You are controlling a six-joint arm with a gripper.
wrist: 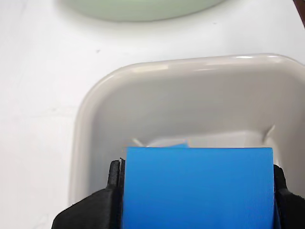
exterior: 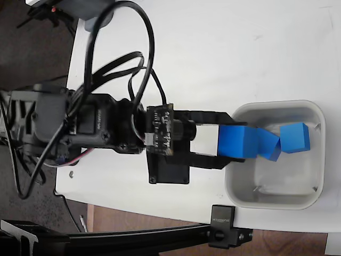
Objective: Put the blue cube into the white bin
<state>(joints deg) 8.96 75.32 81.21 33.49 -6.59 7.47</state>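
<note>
The fixed view shows 3 small bright-blue matte cubes: 1 [exterior: 238, 141] at the tub's left rim, 1 [exterior: 269, 145] tilted just beside it, and 1 [exterior: 295, 137] further right inside. There is 1 off-white squarish plastic tub with rounded corners [exterior: 277, 201]. In the wrist view only 1 blue cube shows whole, with a sliver of a 2nd above it, and 1 pale green rounded object [wrist: 138, 8] appears at the top edge.

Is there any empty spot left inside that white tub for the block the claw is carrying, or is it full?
There is room. In the fixed view the white bin has bare floor along its lower half, below the two cubes already inside. Its upper part is crowded: those cubes sit there, and the gripper holds the blue cube over the left rim.
</note>
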